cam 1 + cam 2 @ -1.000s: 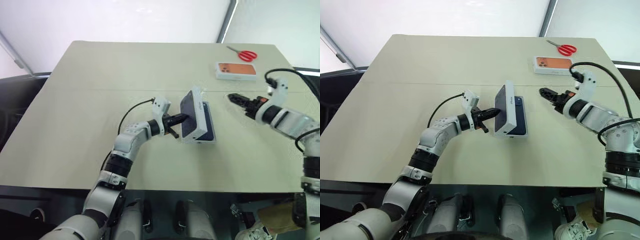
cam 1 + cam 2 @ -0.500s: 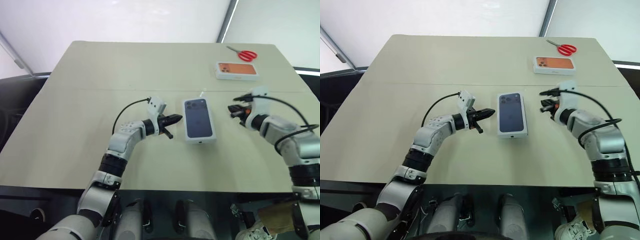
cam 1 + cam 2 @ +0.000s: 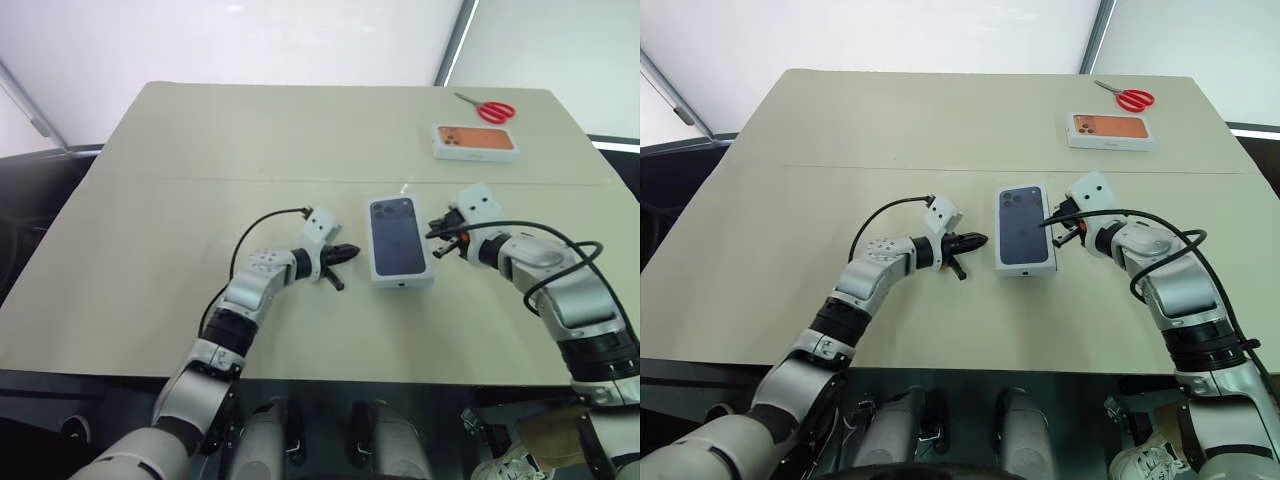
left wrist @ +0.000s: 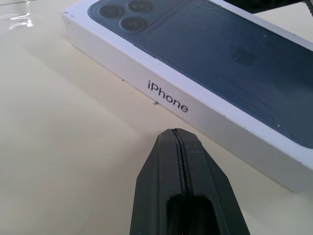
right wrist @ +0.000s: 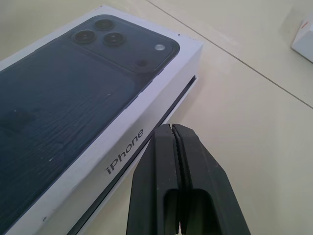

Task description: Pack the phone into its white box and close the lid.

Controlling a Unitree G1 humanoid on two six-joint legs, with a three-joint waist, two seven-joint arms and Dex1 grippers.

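Lid (image 3: 399, 237) on box base, jaws closed

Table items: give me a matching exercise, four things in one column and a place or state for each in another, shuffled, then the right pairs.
Things:
1. lid
2. scissors
3. left gripper
4. orange-picture box

Places or states:
A. red handles, far right corner
B. shut, beside the lid's left side
C. just nearer than the scissors
D. flat, blue phone picture up

Pairs: 1-D, 2-A, 3-B, 4-C
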